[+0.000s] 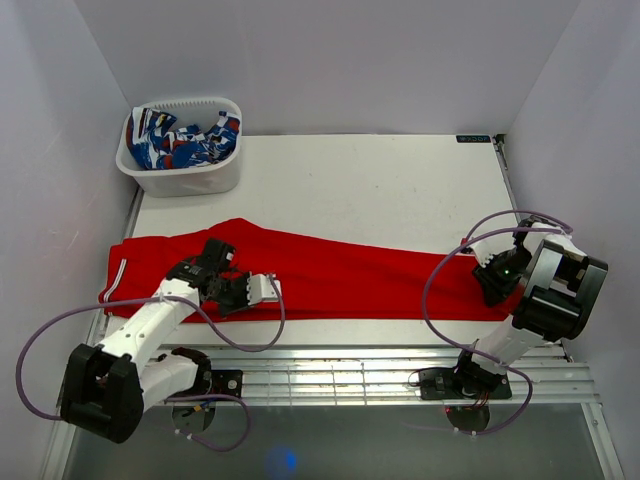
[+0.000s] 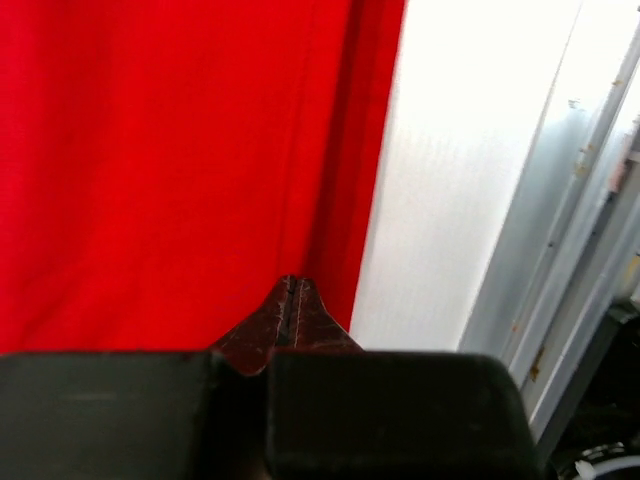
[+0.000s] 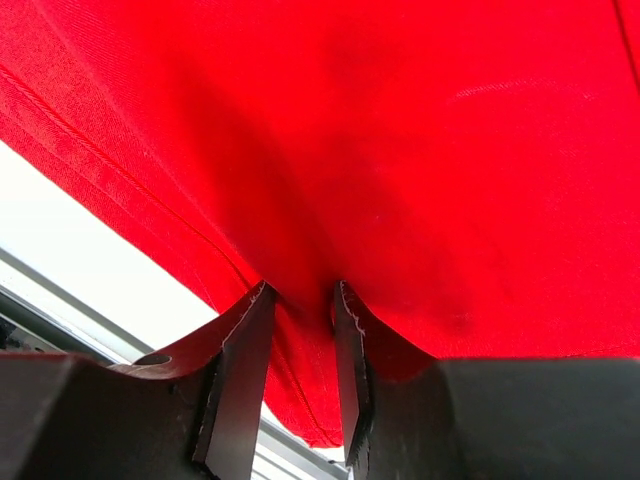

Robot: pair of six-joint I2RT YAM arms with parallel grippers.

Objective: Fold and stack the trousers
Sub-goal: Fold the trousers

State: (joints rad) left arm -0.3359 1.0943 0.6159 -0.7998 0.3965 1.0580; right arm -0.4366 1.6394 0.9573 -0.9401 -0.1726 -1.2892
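- A white table (image 1: 400,180) fills a brightly, evenly lit booth.
- Plain pale walls (image 1: 330,60) close in at the back and on both sides.
- A white plastic basket (image 1: 185,178), holding blue, white and red patterned cloth (image 1: 180,140), sits at the table's far left corner.
- A slatted metal rail (image 1: 400,375) runs along the table's near edge, with grey floor (image 1: 380,450) below it.

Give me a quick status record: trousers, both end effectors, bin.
trousers: red, spread lengthwise across the table, folded in half, one leg over the other
left end effector: shut, tips at the trousers' near edge; pinch on fabric unclear
right end effector: jaws apart, fabric bunched between them
bin: far left corner, holds patterned cloth
stack: none yet
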